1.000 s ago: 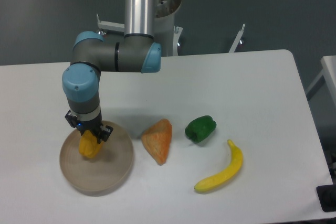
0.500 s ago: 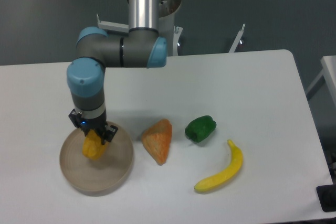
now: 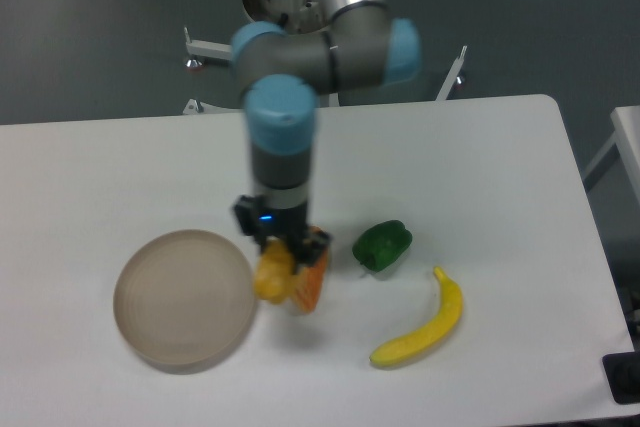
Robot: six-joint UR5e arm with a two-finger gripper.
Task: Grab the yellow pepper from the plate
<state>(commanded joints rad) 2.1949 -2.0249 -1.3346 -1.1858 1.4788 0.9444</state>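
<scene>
— While the plate (image 3: 180, 299) sits bare at the left of the white counter (image 3: 480, 167), where is the arm?
— Its forearm drops straight down from the grey-and-blue elbow, ending just right of the plate's rim. The gripper (image 3: 277, 259) is clamped on the yellow pepper (image 3: 271, 274), which hangs off the plate, in front of the orange wedge (image 3: 311, 282).
— What changed from half a second ago?
— Then the pepper was held over the plate; since then the arm has swung right and carried it past the rim. The plate, the wedge and the rest have not shifted.
— And further right?
— The green pepper (image 3: 382, 244) lies just beyond the wedge, the banana (image 3: 424, 326) near it toward the front. Behind the counter is a grey floor with the robot's pedestal and white bracket legs.
</scene>
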